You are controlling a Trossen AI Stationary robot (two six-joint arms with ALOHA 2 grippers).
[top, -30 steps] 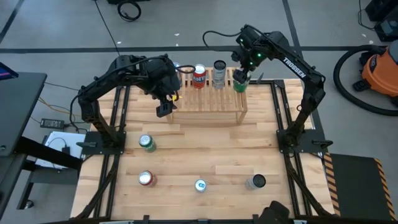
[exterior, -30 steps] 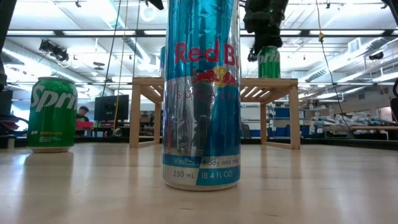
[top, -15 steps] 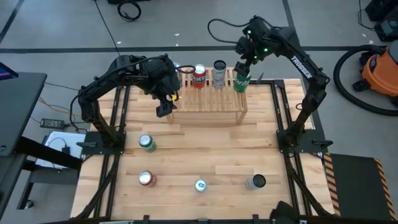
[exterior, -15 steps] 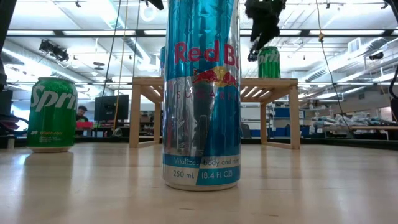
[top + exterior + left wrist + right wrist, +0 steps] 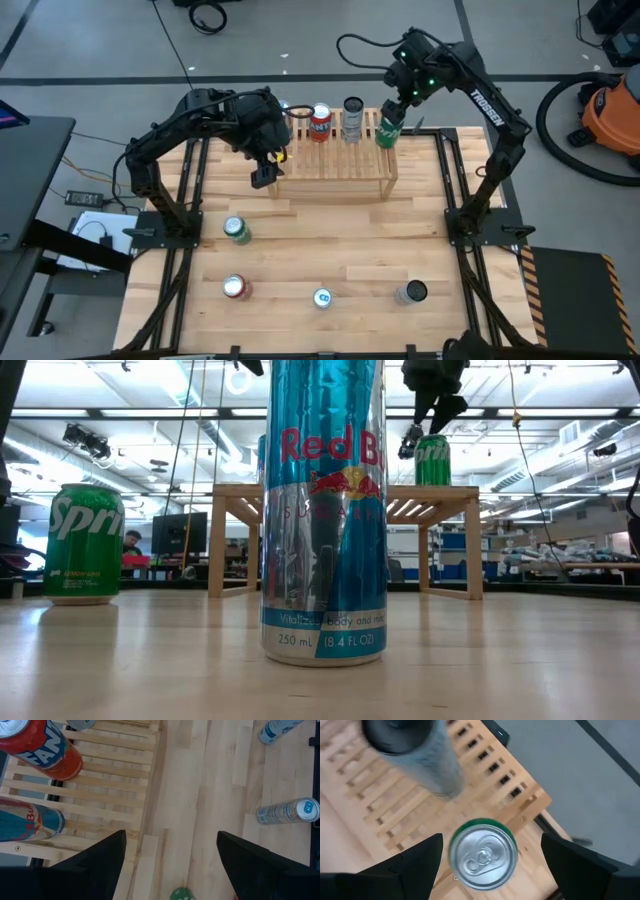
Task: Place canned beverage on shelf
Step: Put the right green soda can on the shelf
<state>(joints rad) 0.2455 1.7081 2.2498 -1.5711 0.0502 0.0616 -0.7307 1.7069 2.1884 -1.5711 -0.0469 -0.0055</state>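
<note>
1. Far left of the table: left gripper (image 5: 262, 172) hanging beside the left end of the shelf (image 5: 330, 172), fingers spread apart, holding nothing, apparently waiting.
2. In front of it, on the bare table (image 5: 330, 240): a green can (image 5: 236, 230), and closer to the front edge a red can (image 5: 234, 288).
3. Centre: light wooden slatted shelf standing at the back of the table, with a red can (image 5: 320, 122) and a grey can (image 5: 352, 118) upright along its rear tier; possibly one more can behind the left arm, too hidden from above to confirm.
4. Front centre: a slim blue energy-drink can (image 5: 322, 298) upright on the table, filling most of the low view.
5. Right end of the shelf: green soda can (image 5: 389, 128) upright on the top tier near the corner, just beside the grey can.
6. Directly above it: right gripper (image 5: 403, 97), fingers wide apart and clear of the can, silver lid visible between them in the right wrist view.
7. Front right: a grey can (image 5: 412, 292) on the table, well apart from the shelf.
8. Step in hand, judged from the layout: release just finished, can shelved.
9. Next move, likely: straight lift clear of the green can without nudging it or its neighbour, then a reach for one of the cans left on the table.
</note>
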